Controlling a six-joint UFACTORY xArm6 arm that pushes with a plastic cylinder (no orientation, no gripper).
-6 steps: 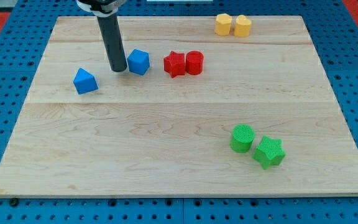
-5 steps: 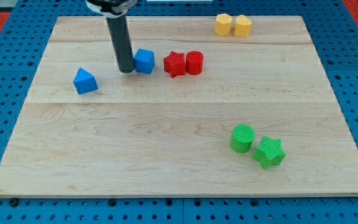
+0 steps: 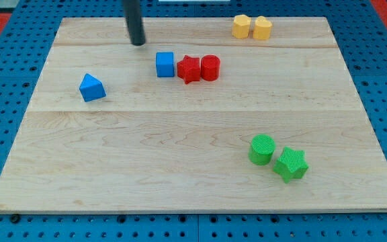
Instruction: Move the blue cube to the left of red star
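Observation:
The blue cube (image 3: 165, 64) sits on the wooden board, directly left of the red star (image 3: 189, 68) and touching or nearly touching it. A red cylinder (image 3: 210, 67) stands right against the star's right side. My tip (image 3: 138, 43) is up and to the left of the blue cube, apart from it, near the board's top edge.
A second blue block (image 3: 92, 87), wedge-like, lies at the left. Two yellow blocks (image 3: 241, 26) (image 3: 262, 27) stand at the top right. A green cylinder (image 3: 262, 148) and a green star (image 3: 291, 165) sit at the lower right. The board (image 3: 180, 175) rests on a blue pegboard.
The blue cube has slid right until it is beside the red star. My tip has since pulled away toward the view's top, off the cube.

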